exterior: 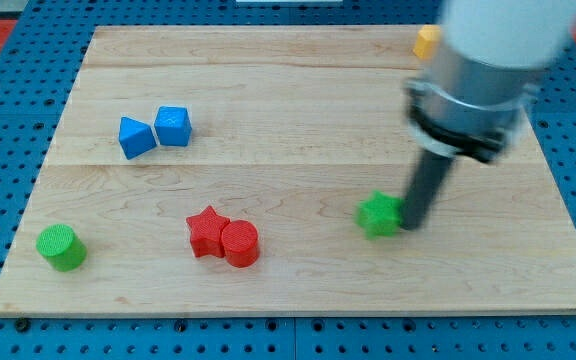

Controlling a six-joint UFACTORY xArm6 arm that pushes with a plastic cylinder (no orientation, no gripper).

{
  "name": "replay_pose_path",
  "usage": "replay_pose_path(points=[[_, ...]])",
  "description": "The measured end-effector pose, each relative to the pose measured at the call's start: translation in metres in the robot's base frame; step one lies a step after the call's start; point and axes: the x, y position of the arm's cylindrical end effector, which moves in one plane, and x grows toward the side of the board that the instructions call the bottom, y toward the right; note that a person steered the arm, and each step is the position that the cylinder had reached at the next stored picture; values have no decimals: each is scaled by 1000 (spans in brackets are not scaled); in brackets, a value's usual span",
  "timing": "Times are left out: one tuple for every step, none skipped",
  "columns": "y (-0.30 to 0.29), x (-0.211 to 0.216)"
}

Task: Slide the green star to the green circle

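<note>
Our tip touches the green star on its right. Far left of the star sits one green circle. Two red blocks, two blue, one yellow.

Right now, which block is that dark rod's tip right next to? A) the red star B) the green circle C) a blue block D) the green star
D: my tip sits against the view's right side of the green star, far from the green circle.
</note>
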Motion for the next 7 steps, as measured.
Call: replay_pose_path(points=[[-118, -25], [-206, -37], [-207, -63], [-243, -43], [-283, -7], [-286, -7], [-283, -10]])
